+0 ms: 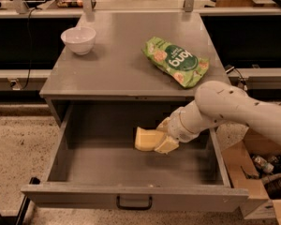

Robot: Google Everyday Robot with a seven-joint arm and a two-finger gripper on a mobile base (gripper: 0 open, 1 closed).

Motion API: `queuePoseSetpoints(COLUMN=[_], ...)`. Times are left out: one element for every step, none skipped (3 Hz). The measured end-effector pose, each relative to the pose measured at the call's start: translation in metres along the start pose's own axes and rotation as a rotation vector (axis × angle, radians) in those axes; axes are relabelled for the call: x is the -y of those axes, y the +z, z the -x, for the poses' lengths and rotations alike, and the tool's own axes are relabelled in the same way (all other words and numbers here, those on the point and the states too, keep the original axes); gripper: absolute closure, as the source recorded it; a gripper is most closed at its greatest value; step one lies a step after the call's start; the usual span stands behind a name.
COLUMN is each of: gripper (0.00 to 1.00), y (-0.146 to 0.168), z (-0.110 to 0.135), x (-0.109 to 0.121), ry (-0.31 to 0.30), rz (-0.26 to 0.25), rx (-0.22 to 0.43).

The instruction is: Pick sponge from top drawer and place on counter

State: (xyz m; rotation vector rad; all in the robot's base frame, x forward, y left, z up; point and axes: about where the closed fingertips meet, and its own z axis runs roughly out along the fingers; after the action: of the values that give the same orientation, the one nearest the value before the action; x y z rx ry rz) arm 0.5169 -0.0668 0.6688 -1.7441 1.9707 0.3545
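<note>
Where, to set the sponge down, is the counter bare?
The counter is bare between white bowl and green bag, and along its front edge; the bag crowds the right. The gripper is in the top drawer at the sponge.

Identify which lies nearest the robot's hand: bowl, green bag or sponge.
The sponge: it lies in the open top drawer, right at the hand, while the bowl and green bag sit up on the counter.

The pale-yellow sponge (146, 138) lies in the pulled-out grey top drawer (107, 165), right of centre near its back edge, its right end clasped by the gripper (163, 136), below the flat grey counter (117, 64).
</note>
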Motion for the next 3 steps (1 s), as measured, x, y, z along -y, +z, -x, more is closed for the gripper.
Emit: queuePoseSetpoints(gripper=[1.00,1.00,1.00], y=[-0.043,-0.082,-0.117], z=[0.039,0.080,0.116], x=[0.003,0.008,0.013], ry=[-0.097,-0.203,-0.306], rz=[-0.020,0.012,0.059], rx=[0.060,0.156,0.228])
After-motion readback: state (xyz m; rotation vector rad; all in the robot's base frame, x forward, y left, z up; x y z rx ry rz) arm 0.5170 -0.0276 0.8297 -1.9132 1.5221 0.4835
